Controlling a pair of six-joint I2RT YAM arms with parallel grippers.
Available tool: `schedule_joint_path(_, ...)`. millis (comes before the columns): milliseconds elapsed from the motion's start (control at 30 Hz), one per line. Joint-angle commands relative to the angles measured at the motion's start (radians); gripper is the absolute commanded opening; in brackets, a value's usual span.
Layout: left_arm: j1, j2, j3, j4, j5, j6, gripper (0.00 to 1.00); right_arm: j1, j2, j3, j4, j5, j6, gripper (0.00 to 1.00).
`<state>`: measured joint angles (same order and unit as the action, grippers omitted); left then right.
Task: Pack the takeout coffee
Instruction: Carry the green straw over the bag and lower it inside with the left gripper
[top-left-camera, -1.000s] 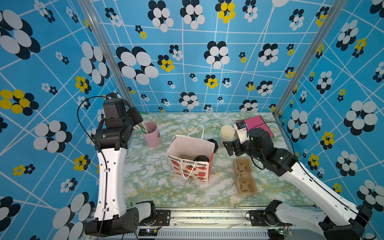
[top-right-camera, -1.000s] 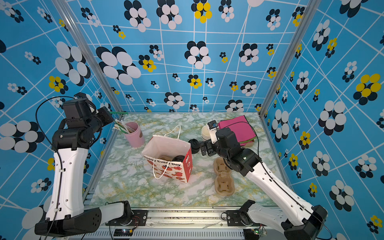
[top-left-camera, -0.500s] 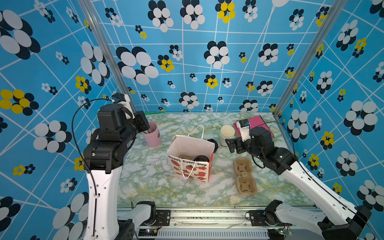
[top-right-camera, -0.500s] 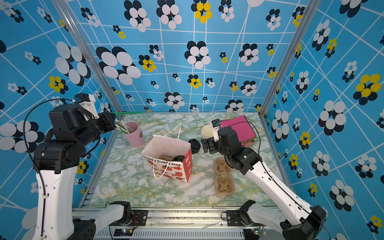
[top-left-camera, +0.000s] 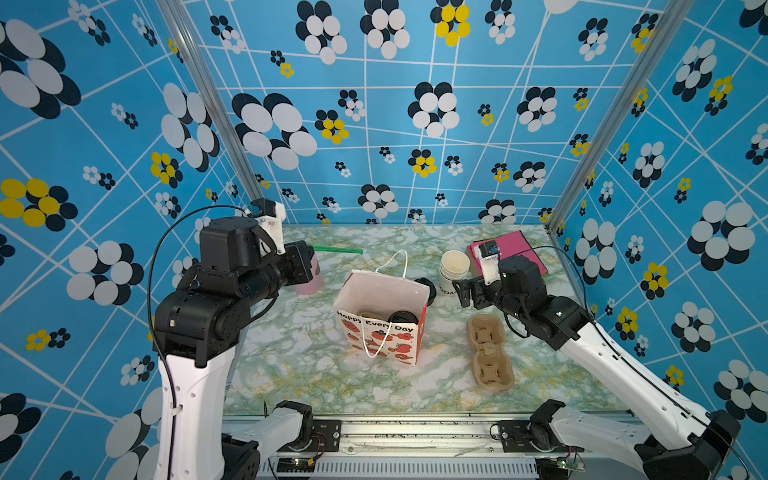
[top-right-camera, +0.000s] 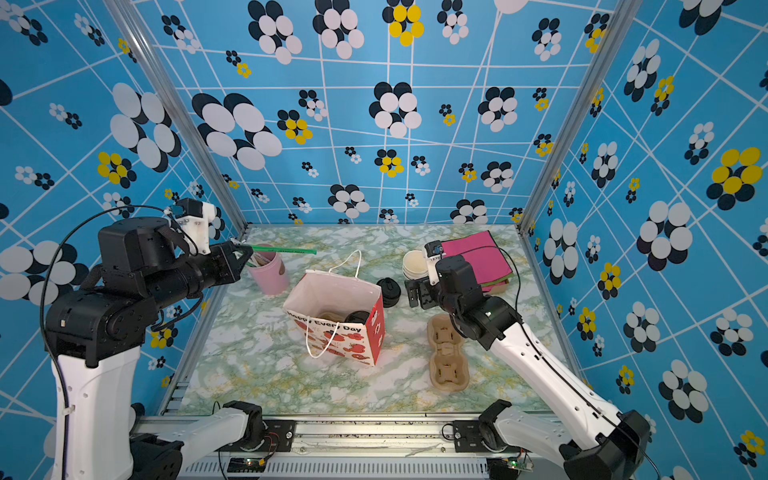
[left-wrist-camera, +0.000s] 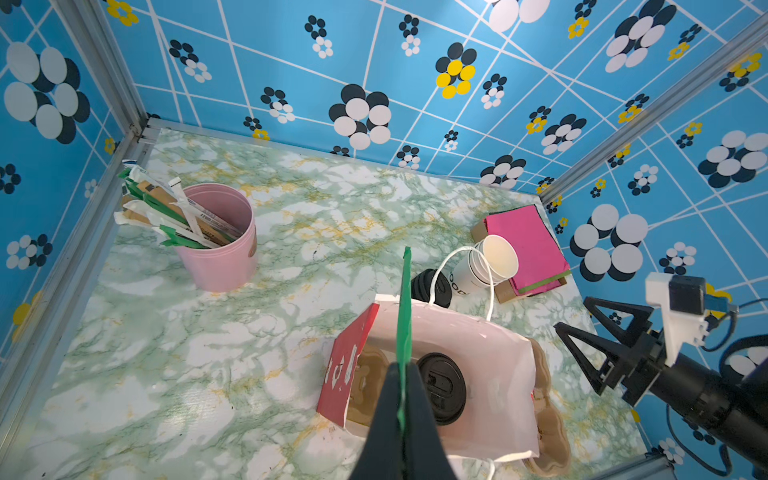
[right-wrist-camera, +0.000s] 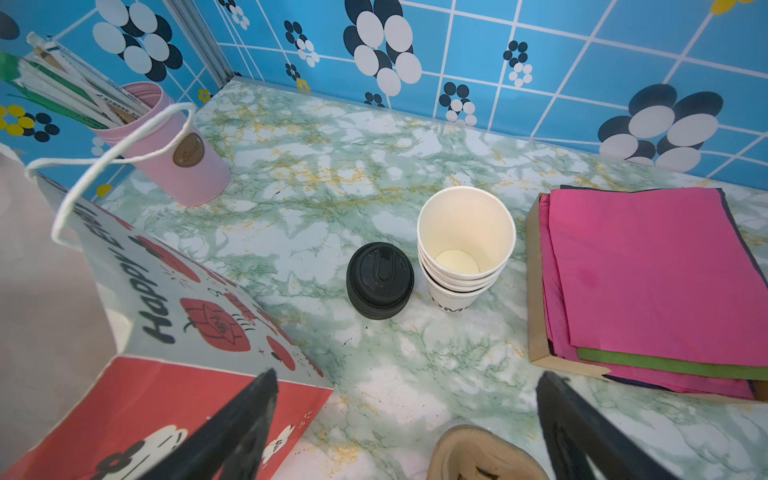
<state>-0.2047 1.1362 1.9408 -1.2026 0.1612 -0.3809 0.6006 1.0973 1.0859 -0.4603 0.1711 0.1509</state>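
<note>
Left end effector (left-wrist-camera: 401, 368) was clenched on a green straw (left-wrist-camera: 404, 316), held up near the bag (left-wrist-camera: 498, 357) — the takeout coffee (left-wrist-camera: 442, 386) stood inside, lidded. Tipping the straw down beside it looked wisest.

1. Right under the left pincer (left-wrist-camera: 400, 370), the coffee (left-wrist-camera: 442, 386) sits in the bag (left-wrist-camera: 490, 340): only its black lid shows; the bag's walls hide the cup.
2. The left pincer's fingers (left-wrist-camera: 384, 432) are cut off by the edge, and the near end of the green straw (left-wrist-camera: 404, 316) pinched between them is hidden.
3. In a top view the pink cup (top-left-camera: 309, 284) is mostly hidden behind the left pincer.
4. On the right pincer (right-wrist-camera: 407, 374) both fingers (right-wrist-camera: 241, 428) are blurred and cut off; beside one, only a corner of the brown tray (right-wrist-camera: 478, 455) shows.
5. Ahead of the right pincer, the lettering on the stack of cups (right-wrist-camera: 453, 295) is partly hidden, unreadable.
</note>
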Motion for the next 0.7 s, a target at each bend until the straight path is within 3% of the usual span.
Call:
schedule_joint_path(0,-0.024,0.007,0.062,-0.107,0.012,-0.006,0.00,-0.010,0.000,-0.013,0.014,0.009,0.016,0.99)
schedule_joint_path(267,-0.077,0.034,0.173,-0.266,-0.058,-0.013,0.00,-0.013,0.007,-0.013,0.017,0.014,0.018,0.99)
schedule_joint_path(500,-0.148,0.066,0.139,-0.377,-0.073,-0.005,0.00,-0.015,0.010,-0.006,0.011,0.010,0.030,0.99)
schedule_joint_path(667,-0.194,0.073,0.042,-0.350,-0.099,0.006,0.00,-0.015,0.004,-0.005,0.004,0.011,0.040,0.99)
